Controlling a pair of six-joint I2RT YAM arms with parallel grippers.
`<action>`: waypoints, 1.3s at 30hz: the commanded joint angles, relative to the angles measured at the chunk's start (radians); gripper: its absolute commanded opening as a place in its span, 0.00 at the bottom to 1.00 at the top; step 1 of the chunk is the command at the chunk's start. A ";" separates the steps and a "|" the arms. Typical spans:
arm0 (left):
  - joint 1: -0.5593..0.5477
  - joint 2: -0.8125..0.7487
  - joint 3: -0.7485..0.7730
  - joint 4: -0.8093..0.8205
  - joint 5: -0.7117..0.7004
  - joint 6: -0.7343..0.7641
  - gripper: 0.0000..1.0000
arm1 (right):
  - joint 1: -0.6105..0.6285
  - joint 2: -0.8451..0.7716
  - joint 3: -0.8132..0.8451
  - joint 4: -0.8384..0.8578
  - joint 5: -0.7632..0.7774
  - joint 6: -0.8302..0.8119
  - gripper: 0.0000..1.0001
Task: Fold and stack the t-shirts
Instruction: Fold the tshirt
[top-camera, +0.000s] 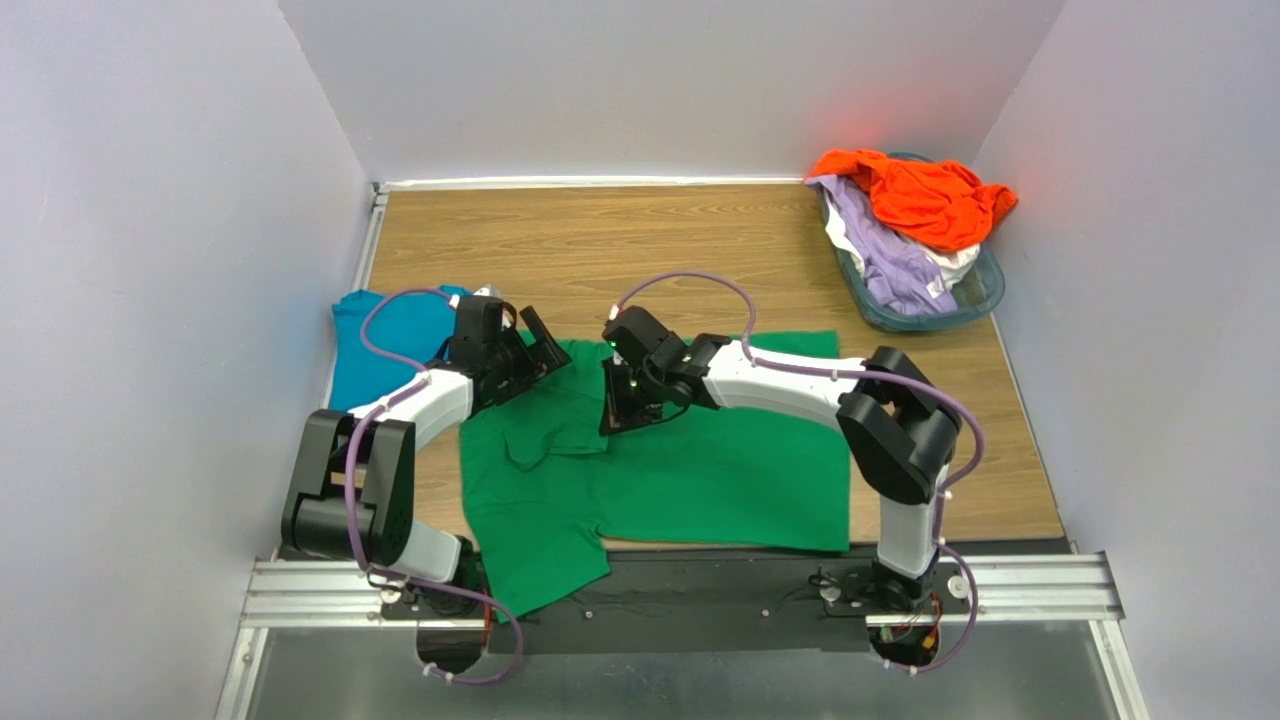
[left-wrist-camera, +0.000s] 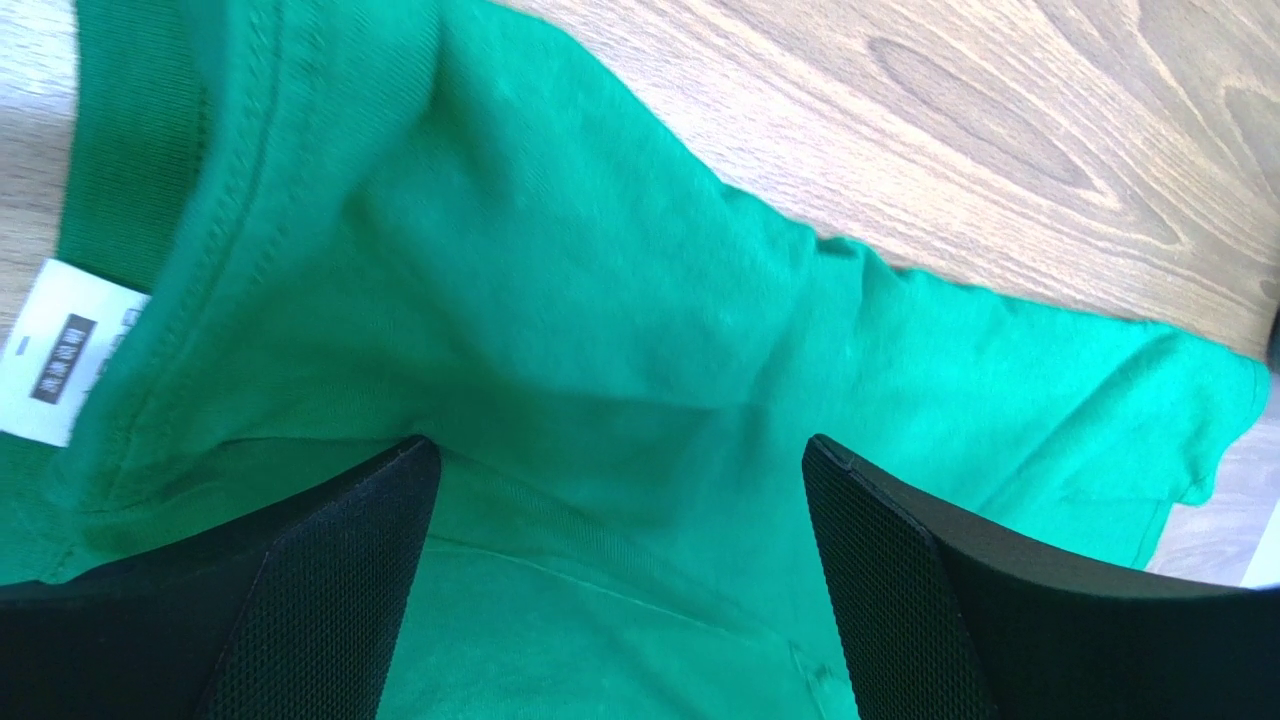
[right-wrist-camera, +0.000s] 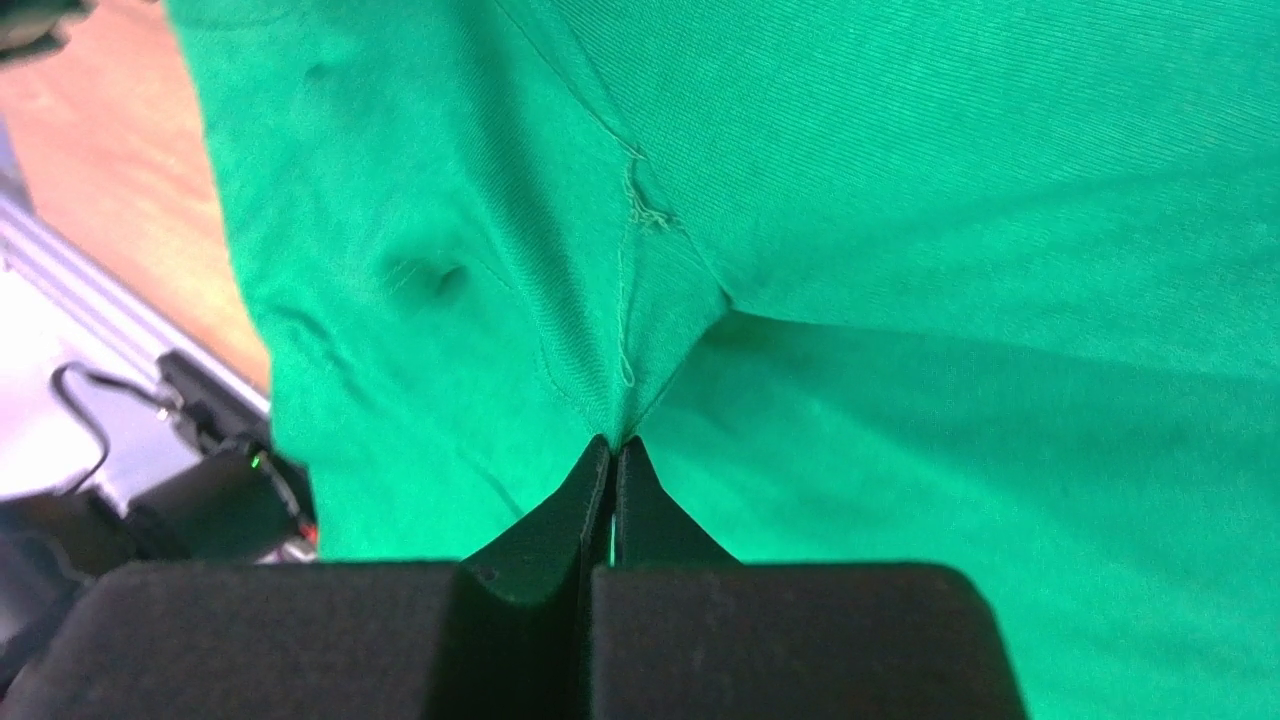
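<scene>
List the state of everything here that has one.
green t-shirt: spread on the table, rumpled, one corner over the near edge.
teal-blue t-shirt: lying at the table's left edge.
orange t-shirt: crumpled atop the heap in the basket.
lavender t-shirt: crumpled in the basket, under the orange one.
left gripper: jaws open over the green t-shirt.
right gripper: jaws shut on the green t-shirt.

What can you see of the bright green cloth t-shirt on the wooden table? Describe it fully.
The bright green short-sleeved cloth t-shirt lies rumpled on the wooden table, one sleeve past the near edge. Soft knit by its look, with stitched seams and a white label at the collar. The right gripper is shut on a pinch at a seam; the open left gripper is over cloth near the collar.
</scene>
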 joint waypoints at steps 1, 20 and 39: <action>0.012 0.000 -0.019 -0.042 -0.058 0.027 0.98 | 0.008 -0.039 -0.046 -0.012 -0.046 0.001 0.06; 0.011 -0.170 0.017 -0.118 -0.034 0.044 0.98 | -0.056 -0.268 -0.170 -0.094 0.252 -0.013 1.00; 0.011 -0.037 0.047 -0.078 -0.002 0.042 0.98 | -0.444 -0.327 -0.294 -0.098 0.292 -0.158 1.00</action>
